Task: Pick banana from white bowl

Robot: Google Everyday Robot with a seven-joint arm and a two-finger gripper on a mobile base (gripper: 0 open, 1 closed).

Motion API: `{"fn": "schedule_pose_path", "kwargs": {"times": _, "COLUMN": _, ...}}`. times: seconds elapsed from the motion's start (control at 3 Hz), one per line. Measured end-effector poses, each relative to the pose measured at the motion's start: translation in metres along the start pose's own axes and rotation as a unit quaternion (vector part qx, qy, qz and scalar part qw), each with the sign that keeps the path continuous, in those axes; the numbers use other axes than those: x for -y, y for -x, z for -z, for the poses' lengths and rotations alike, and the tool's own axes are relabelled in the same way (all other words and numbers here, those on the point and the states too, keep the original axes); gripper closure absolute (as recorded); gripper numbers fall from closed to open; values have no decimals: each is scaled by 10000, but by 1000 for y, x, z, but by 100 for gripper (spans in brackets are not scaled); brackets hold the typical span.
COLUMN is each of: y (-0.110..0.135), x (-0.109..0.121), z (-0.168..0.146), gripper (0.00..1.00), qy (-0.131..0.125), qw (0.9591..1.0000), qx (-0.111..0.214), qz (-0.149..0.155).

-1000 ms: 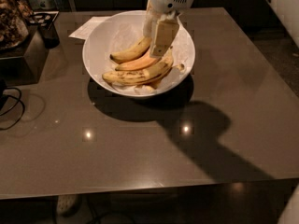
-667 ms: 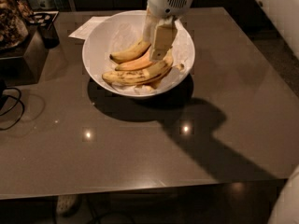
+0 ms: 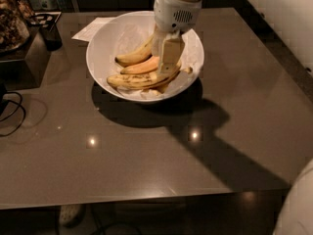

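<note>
The white bowl (image 3: 105, 43) stands on the far middle of the grey table. In it lie three bananas. The long pale banana (image 3: 134, 81) with brown speckles lies at the front, curved along the bowl's near side. An orange-tinted banana (image 3: 139, 66) lies above it and a shorter yellow one (image 3: 132, 57) behind. My gripper (image 3: 165, 65) reaches down toward the bowl from above, over the right ends of the bananas. Its fingers cover the speckled banana's right end.
The grey table (image 3: 146, 160) stretches toward me. A sheet of paper (image 3: 90, 29) lies behind the bowl at the left. A dark box (image 3: 22, 53) and a dark cup (image 3: 50, 33) stand at the far left. A black cable (image 3: 10, 111) loops at the left edge.
The gripper has moved down toward the bananas' right ends. The bananas have not visibly moved.
</note>
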State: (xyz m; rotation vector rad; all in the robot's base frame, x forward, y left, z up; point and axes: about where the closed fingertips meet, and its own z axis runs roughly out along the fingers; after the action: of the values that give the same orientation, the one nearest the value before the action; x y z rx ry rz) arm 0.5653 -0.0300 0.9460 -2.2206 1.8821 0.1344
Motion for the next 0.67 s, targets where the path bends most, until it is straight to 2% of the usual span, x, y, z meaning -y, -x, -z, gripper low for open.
{"fn": "schedule_pose_path", "kwargs": {"times": 0.67, "y": -5, "x": -4, "z": -17, "gripper": 48, "qy": 115, "qw": 9997, "qx": -207, "qz": 42}}
